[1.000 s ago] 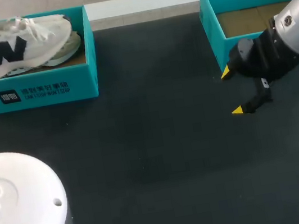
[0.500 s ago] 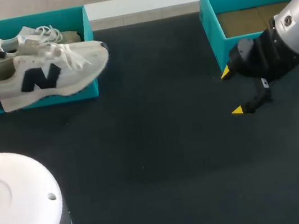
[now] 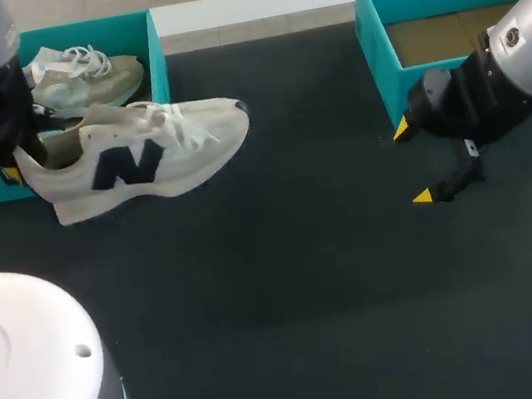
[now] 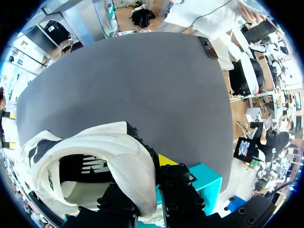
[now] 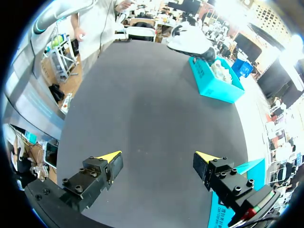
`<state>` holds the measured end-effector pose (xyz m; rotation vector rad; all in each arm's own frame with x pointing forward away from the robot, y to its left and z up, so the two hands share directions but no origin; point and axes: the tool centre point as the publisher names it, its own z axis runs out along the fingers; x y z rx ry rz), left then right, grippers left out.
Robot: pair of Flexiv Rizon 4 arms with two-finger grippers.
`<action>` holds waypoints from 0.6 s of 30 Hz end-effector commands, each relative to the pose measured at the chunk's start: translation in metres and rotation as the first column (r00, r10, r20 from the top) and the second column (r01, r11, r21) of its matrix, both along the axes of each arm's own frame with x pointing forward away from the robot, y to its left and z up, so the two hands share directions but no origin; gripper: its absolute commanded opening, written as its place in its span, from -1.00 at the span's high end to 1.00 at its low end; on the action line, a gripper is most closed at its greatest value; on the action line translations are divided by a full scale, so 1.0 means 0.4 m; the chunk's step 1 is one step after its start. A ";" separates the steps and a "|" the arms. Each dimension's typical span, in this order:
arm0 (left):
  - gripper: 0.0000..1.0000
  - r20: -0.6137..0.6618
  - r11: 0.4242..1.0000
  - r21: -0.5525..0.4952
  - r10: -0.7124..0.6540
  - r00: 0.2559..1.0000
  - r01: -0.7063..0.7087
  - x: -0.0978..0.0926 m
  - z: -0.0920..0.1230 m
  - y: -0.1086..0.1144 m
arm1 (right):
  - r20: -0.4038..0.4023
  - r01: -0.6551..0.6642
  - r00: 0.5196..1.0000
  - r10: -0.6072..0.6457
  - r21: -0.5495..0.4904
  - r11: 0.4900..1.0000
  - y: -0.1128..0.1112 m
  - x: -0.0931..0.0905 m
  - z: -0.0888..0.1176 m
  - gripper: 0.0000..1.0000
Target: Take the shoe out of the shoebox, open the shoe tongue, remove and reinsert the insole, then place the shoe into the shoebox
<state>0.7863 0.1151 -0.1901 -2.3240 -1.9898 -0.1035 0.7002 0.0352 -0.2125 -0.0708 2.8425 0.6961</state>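
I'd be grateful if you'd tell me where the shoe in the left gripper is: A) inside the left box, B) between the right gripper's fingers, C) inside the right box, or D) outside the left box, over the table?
D: the shoe, gripped at the heel by the left gripper, is in front of the left box, its toe over the table.

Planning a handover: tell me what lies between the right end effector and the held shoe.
Only bare black table separates the right end effector from the shoe; the head view shows that stretch, and the right wrist view agrees.
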 end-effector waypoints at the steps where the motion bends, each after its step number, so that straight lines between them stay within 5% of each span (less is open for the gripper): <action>1: 1.00 -0.004 1.000 0.020 0.009 1.000 -0.009 -0.020 -0.010 -0.029 | 0.001 0.003 1.000 -0.003 -0.003 1.000 0.004 0.000 -0.003 -1.00; 18: 1.00 -0.004 1.000 0.020 0.009 1.000 -0.009 -0.020 -0.010 -0.029 | 0.001 0.003 1.000 -0.003 -0.003 1.000 0.004 0.000 -0.003 -1.00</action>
